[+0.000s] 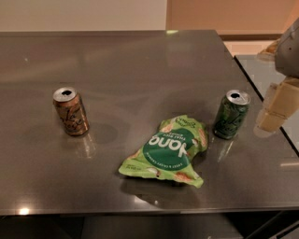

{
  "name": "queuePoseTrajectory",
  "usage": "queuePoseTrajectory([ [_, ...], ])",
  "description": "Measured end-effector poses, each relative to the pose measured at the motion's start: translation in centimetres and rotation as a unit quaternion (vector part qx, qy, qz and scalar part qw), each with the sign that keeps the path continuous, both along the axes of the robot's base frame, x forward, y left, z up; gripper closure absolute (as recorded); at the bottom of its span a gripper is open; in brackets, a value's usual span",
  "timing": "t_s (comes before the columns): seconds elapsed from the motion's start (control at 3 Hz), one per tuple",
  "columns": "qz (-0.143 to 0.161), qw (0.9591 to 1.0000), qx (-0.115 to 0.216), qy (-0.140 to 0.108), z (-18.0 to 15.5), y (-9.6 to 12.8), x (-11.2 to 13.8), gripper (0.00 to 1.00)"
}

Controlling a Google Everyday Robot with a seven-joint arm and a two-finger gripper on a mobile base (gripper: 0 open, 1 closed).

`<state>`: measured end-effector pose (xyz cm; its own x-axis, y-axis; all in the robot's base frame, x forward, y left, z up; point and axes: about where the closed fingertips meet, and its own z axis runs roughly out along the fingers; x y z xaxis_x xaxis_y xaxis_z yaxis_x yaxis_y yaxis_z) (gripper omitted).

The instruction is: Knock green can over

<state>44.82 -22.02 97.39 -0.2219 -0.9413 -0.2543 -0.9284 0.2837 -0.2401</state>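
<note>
The dark grey table [140, 70] holds a flat green Hana snack bag [170, 149] near its front. At the table's right edge hangs the pale gripper [275, 109]; whether it is spread or closed is unclear. Just left of it, not touching, the green can [231, 114] stands upright, with an orange-brown can [70, 112] well apart at the left.

A dark grey, glossy table [117, 70] is lit from above, with glints caught along its front edge. Behind it are seen a pale wall [79, 14] and a tan panel [224, 14]. The gripper [271, 114] is held at the table's right edge.
</note>
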Motion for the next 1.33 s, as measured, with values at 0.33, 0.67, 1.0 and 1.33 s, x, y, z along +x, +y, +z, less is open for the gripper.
queuePoseTrajectory([
  [0.33, 0.006, 0.9995, 0.031, -0.006, -0.9, -0.3, 1.6, 0.00],
  [0.67, 0.019, 0.9980, 0.060, -0.009, -2.5, -0.2, 3.0, 0.00],
  [1.0, 0.028, 0.9959, 0.086, -0.006, -4.5, -0.3, 3.9, 0.00],
  [1.33, 0.028, 0.9934, 0.111, 0.003, -6.3, -0.5, 4.6, 0.00],
])
